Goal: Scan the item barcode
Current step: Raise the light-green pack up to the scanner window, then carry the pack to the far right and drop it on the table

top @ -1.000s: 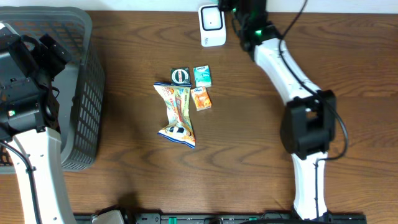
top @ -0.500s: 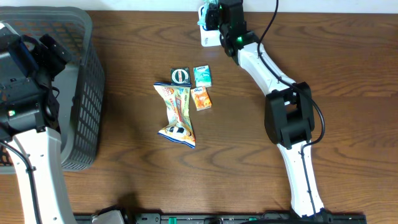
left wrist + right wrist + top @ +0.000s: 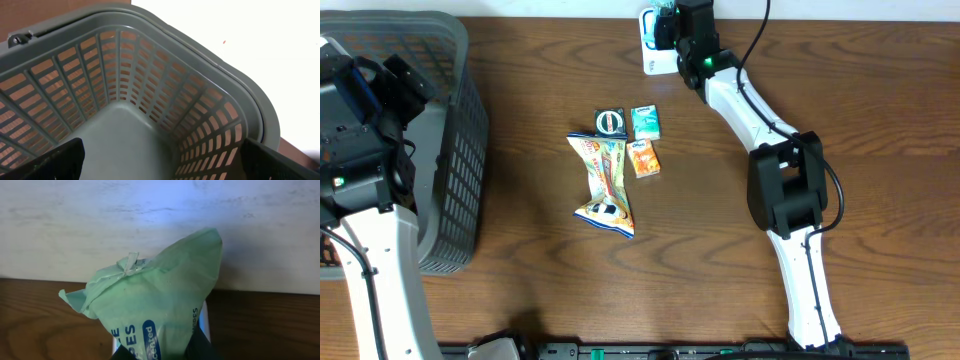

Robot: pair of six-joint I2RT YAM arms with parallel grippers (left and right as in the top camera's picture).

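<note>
Green packet point(image 3: 155, 305) newly over scanner point(image 3: 658, 64) (long axis away from jaws)

- Right arm point(image 3: 790, 135): white links, black joint housings, a small green light point(image 3: 705, 63) near the wrist, and a thin black cable point(image 3: 760, 25).
- Left arm point(image 3: 382, 270): white link, bulky black housing, green light point(image 3: 337, 181).
- Left gripper point(image 3: 170, 162): matte black fingers point(image 3: 57, 160).
</note>
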